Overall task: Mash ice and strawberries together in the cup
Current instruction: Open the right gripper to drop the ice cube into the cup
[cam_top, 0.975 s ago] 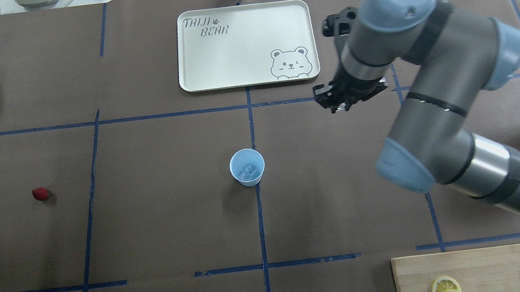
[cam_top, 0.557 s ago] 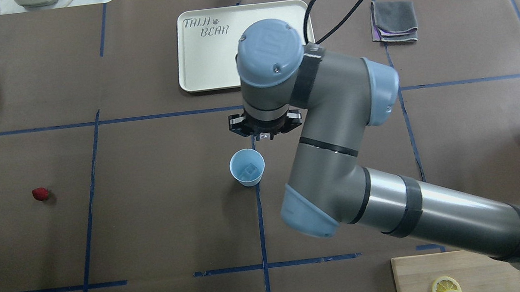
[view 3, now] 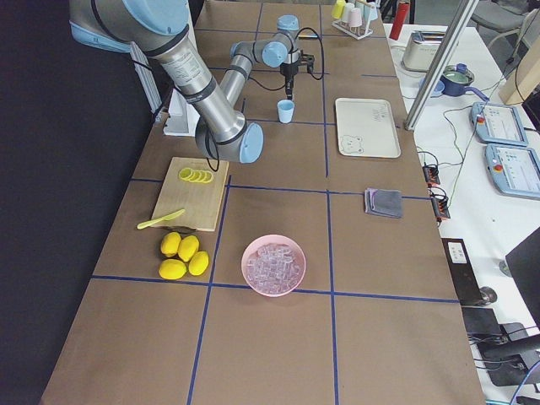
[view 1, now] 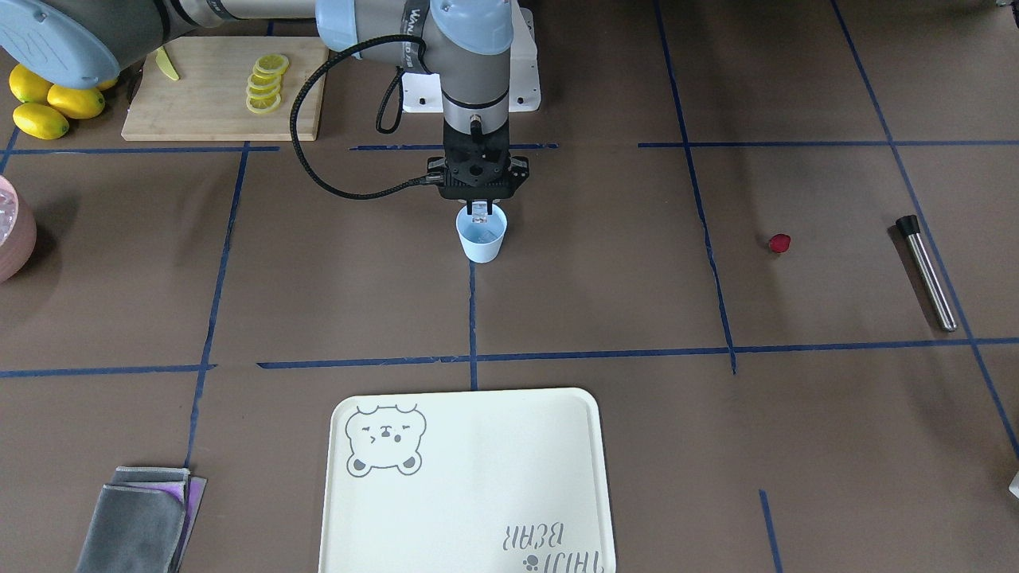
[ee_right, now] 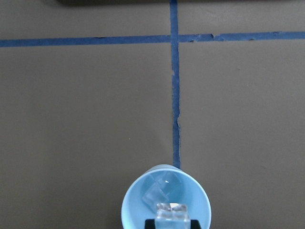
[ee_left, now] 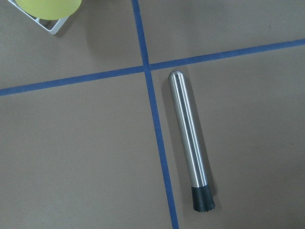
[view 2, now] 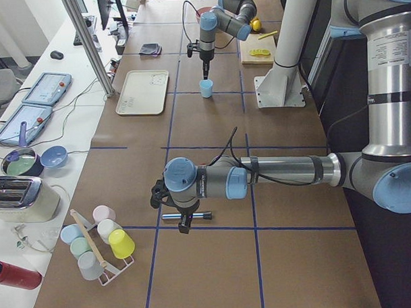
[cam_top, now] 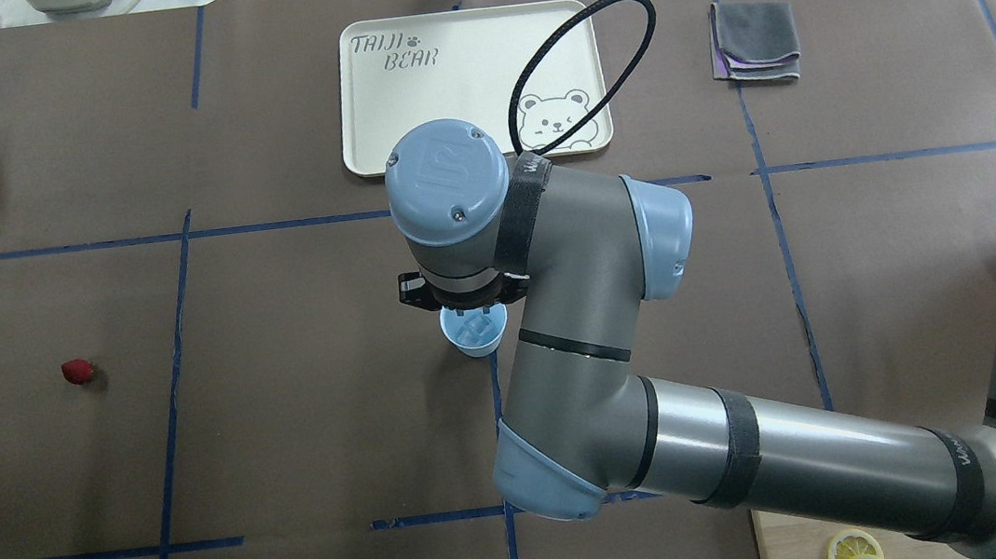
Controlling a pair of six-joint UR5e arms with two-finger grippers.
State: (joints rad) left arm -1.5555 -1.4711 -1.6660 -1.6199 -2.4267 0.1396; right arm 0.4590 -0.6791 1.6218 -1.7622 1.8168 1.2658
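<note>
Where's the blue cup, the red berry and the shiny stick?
Small pale-blue cup (view 1: 481,247), front-facing view, outer wall.
Small dark-red strawberry (view 1: 779,243), front-facing view, its middle.
Shiny steel rod (ee_left: 189,133), left wrist view, mid-shaft.

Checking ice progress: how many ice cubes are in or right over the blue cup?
3. Two loose cubes lie inside the cup; a held cube is pinched in the right gripper just over its mouth. Another could hide underneath.

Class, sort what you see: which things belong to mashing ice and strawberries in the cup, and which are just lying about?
Job: cup, ice, strawberry, steel rod (likely the masher), pink ice bowl.
Lying about: tray, grey cloth, lemons, cutting board.
</note>
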